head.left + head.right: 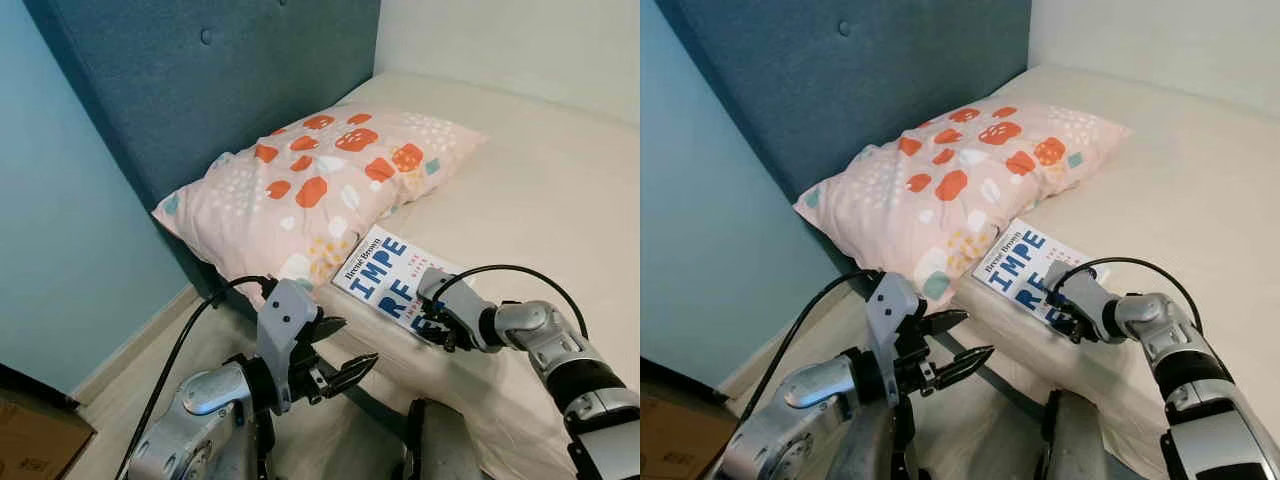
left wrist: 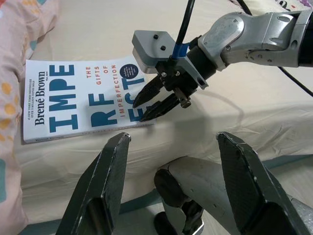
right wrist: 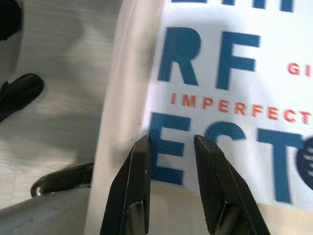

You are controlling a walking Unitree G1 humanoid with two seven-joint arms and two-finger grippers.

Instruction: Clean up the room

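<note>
A white book [image 1: 385, 272] with big blue letters lies flat on the cream bed [image 1: 560, 200], close to the near edge and just below the pillow [image 1: 320, 180]. My right gripper [image 1: 432, 328] is at the book's near corner. In the right wrist view its fingertips [image 3: 142, 147] rest over the cover [image 3: 234, 98], a narrow gap between them and nothing held. My left gripper [image 1: 345, 350] hangs open in front of the mattress edge, below the book, its fingers [image 2: 105, 176] spread wide and aimed at the book [image 2: 73, 103].
A pink pillow with orange spots leans against the blue padded headboard [image 1: 200, 80]. A light blue wall [image 1: 60, 250] stands on the left, with a strip of wooden floor [image 1: 190, 350] between it and the bed. A cardboard box [image 1: 30, 435] sits at the lower left.
</note>
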